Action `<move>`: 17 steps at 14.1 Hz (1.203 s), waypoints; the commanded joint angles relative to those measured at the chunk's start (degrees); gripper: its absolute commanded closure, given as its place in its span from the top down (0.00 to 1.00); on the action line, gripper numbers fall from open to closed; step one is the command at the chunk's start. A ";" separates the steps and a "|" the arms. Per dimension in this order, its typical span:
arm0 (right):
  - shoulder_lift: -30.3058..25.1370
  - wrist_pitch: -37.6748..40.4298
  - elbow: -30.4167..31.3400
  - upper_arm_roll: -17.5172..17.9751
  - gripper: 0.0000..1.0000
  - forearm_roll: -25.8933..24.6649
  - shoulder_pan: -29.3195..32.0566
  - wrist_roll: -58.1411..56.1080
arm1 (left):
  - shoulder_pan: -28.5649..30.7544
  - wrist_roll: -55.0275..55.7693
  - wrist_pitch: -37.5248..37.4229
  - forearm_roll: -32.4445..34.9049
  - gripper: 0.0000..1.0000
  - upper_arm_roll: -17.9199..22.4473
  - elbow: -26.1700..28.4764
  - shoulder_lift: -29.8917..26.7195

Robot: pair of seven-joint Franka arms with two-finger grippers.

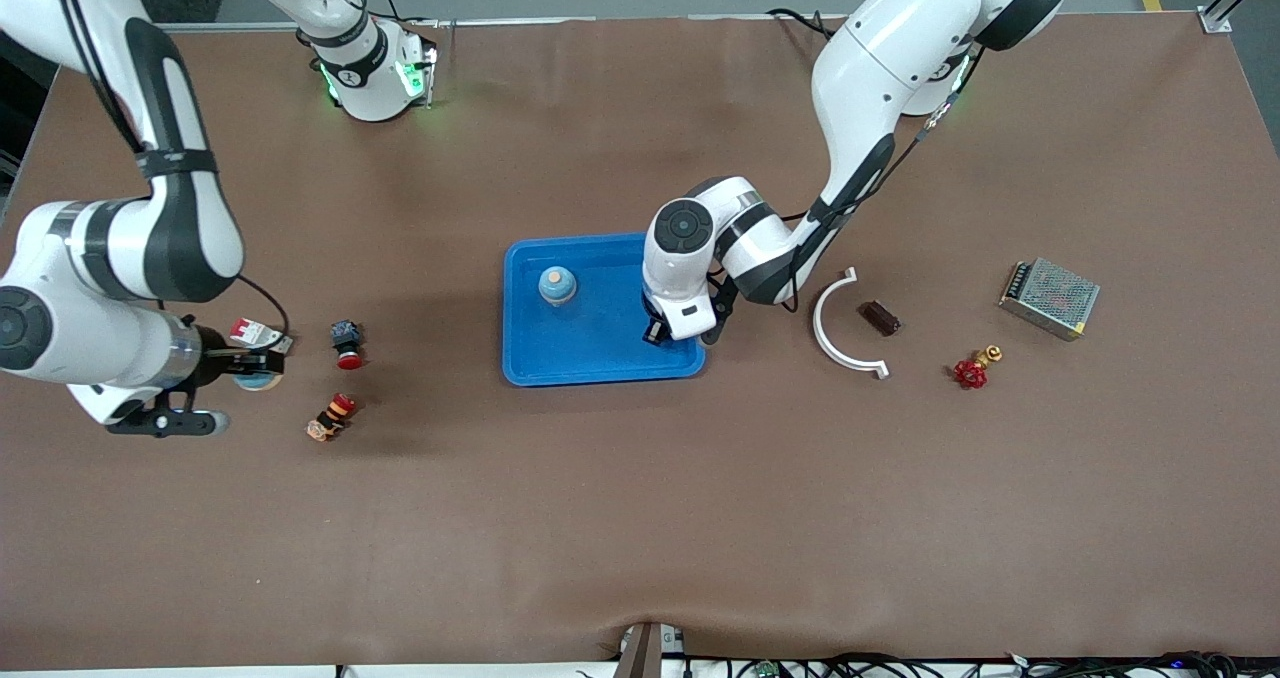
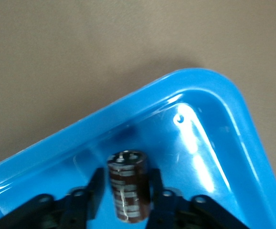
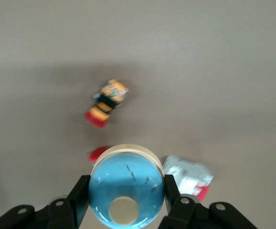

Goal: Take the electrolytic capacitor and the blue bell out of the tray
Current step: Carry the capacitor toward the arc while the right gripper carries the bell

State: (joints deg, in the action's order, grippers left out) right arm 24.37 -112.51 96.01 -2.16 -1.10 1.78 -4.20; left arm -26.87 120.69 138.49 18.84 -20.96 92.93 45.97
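Across the brown counter [image 1: 640, 518], note that the whole strip nearest the front camera lies bare. The blue tray [image 1: 560, 363] sits mid-counter with a raised rim. One blue bell [image 1: 557, 284] already stands in the tray, in the part farther from the front camera.

Toward the right arm's end you see a red-capped push button [image 1: 347, 344], an orange and black component [image 1: 332, 418] nearer the camera, and a white and red part [image 1: 252, 332] just beside the right gripper. Toward the left arm's end lie a white curved bracket [image 1: 838, 330], a small brown block [image 1: 881, 317], a red valve [image 1: 975, 368] and a metal mesh box [image 1: 1049, 298], all apart from the tray.

Left gripper [image 2: 126, 195]: it is down inside the tray at the corner nearest the camera on the left arm's side, close to the rim. The capacitor [image 2: 128, 186], a dark brown cylinder, lies on its side between its fingers [image 2: 96, 188]. In the left wrist view both fingers lie against its sides.

Right gripper [image 3: 126, 191]: it hangs over the counter near the white and red part. Its fingers [image 3: 78, 193] pinch a second blue bell [image 3: 126, 186] on both sides, knob facing the right wrist camera.
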 commanded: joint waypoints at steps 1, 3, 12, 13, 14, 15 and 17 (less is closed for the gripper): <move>1.20 -5.95 2.95 1.10 0.00 -0.57 4.89 -7.20 | 0.33 -0.18 -5.21 2.43 0.00 0.40 0.41 -4.47; 1.82 -11.04 5.75 1.10 0.00 -0.57 5.60 -8.27 | 2.25 -5.96 -12.68 1.56 0.00 -0.04 1.90 -9.83; 4.72 -22.04 9.11 1.10 0.00 -1.80 8.06 -11.43 | 23.86 -31.81 -22.12 -1.08 0.00 -3.29 16.03 -21.70; 5.42 -23.10 9.11 1.10 0.00 -1.80 8.32 -11.53 | 25.97 -34.27 -22.12 -1.00 0.00 -3.64 17.97 -23.11; 6.12 -23.98 9.11 1.10 0.00 -1.80 8.41 -11.53 | 28.26 -36.99 -22.03 -1.00 0.00 -3.74 19.47 -24.34; 6.65 -24.51 9.02 1.10 0.00 -1.80 8.94 -11.62 | 30.28 -40.41 -22.12 -1.00 0.00 -3.74 20.79 -25.40; 8.06 -25.39 8.75 1.19 0.00 -1.10 9.82 -11.53 | 34.24 -46.74 -22.03 -0.91 0.00 -3.65 22.82 -27.24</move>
State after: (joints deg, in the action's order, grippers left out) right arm 31.45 -136.84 105.01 -1.90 -2.02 9.92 -15.19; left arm 3.67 79.41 116.16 18.71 -23.76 111.24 23.31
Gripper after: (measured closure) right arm 0.335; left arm 0.656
